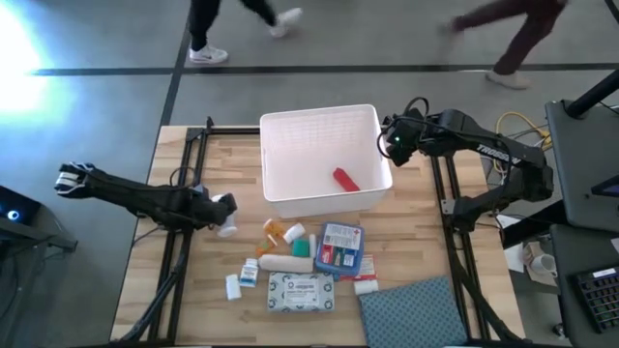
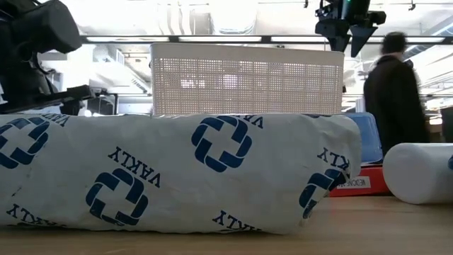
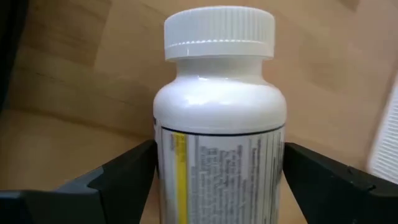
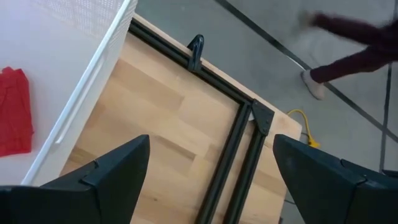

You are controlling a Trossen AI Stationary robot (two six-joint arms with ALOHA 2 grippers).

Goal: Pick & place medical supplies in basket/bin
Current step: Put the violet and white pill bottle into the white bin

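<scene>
Basket [image 1: 290,135], white perforated plastic with rounded rim, sits at table's [image 1: 193,290] far edge, red tube [image 1: 346,179] inside. Flat pale packet [image 1: 301,293] and blue-red-white box [image 1: 339,248] lie near the front edge. White pill bottle [image 3: 219,118], smooth with ribbed cap, sits pinched between left gripper's [image 1: 224,215] fingers [image 3: 118,177], left of the basket. Right gripper [image 1: 390,141], fingers spread, empty, hangs beside basket's right rim.
</scene>
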